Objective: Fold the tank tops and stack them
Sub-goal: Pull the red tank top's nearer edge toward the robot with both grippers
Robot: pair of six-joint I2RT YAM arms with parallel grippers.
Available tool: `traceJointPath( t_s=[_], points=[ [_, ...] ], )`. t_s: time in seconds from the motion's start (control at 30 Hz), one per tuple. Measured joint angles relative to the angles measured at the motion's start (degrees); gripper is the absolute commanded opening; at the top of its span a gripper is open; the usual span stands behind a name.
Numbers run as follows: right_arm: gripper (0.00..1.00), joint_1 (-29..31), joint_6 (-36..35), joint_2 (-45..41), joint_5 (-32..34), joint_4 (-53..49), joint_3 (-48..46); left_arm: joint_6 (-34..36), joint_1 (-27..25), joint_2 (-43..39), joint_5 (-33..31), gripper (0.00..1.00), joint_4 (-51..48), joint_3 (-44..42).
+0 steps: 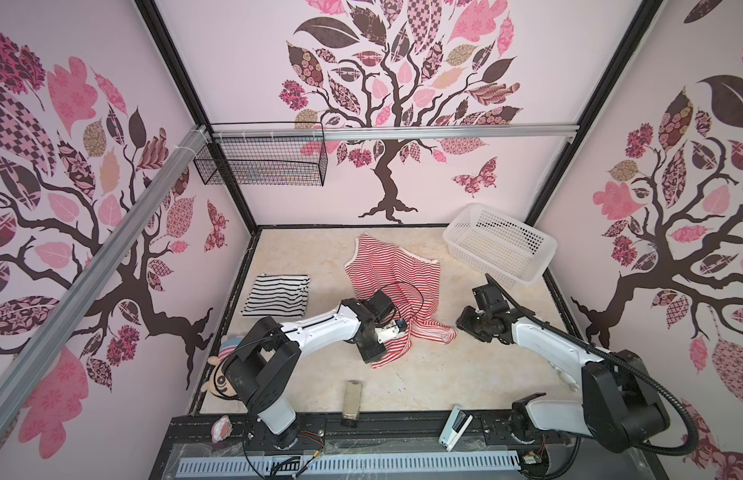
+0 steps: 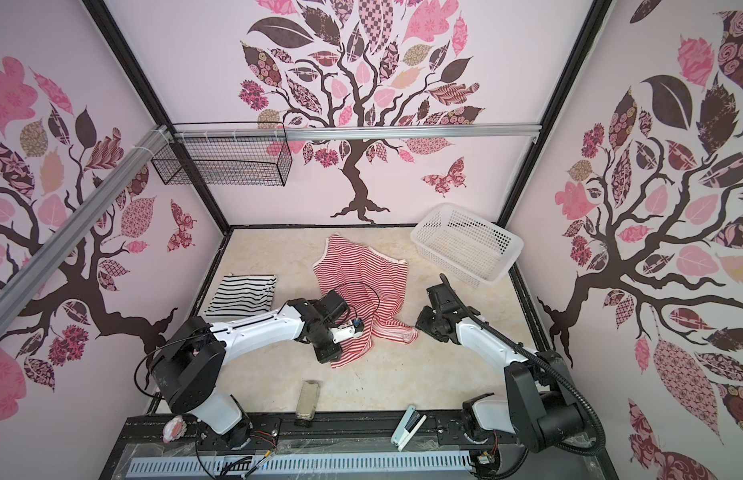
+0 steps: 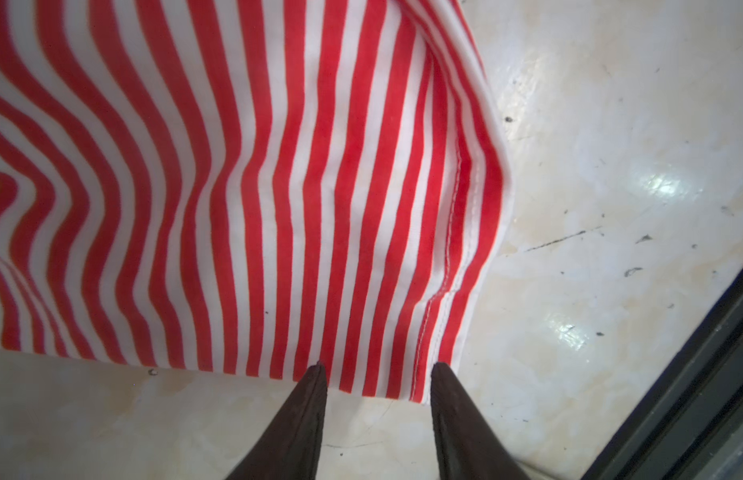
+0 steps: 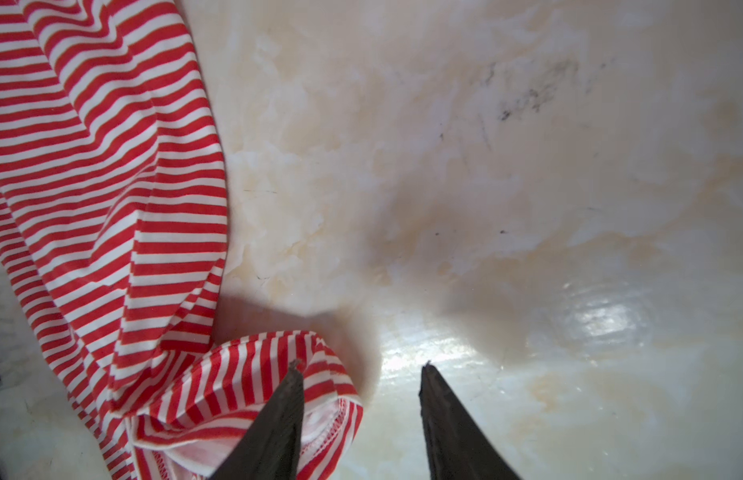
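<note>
A: Left to right, quick. Where are the tops?

B: The black-and-white tank top (image 1: 278, 295) lies folded, left of centre in both top views. The red-and-white tank top (image 1: 392, 266) sprawls mid-frame, unfolded. Its long axis runs from the straps at upper centre down to the hem lower down.

A: Jaws?

B: My left gripper (image 3: 376, 368) is partly open, with a hem corner lying loose between the tips. My right gripper (image 4: 361, 365) is also parted, one finger over the bunched far corner, nothing held. I judge my left is better placed.

A white plastic lattice basket (image 1: 498, 249) sits at the beige marbled table's (image 1: 486, 374) far right corner. 1 black wire basket (image 1: 262, 160) hangs from the rail, and a white stapler (image 1: 455, 428) lies at the front edge.
</note>
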Motion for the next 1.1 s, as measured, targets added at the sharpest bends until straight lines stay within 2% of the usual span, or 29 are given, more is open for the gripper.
traceJointPath(
  t_s=[0.3, 0.37, 0.6, 0.7, 1.1],
  points=[
    [0.49, -0.11, 0.04, 3.17, -1.7, 1.01, 0.46, 1.51, -6.62, -0.31, -4.5, 0.45, 2.01, -4.63],
    [0.48, -0.11, 0.07, 3.89, -2.49, 1.64, 0.83, 1.6, -6.75, -0.31, -5.35, 0.43, 2.4, -4.66],
    [0.44, -0.13, 0.46, 5.81, -6.71, 4.5, 1.05, 2.08, -6.82, -0.15, -10.6, 0.23, 4.13, -4.79],
    [0.42, -0.04, 0.52, 6.67, -8.37, 5.4, 0.98, 2.08, -6.86, -0.15, -13.14, 0.18, 5.18, -4.98],
    [0.38, 3.39, 1.75, 4.85, -10.29, 6.21, -3.06, 1.92, -6.23, -1.44, -17.84, 0.16, 6.97, -6.82]
  ],
)
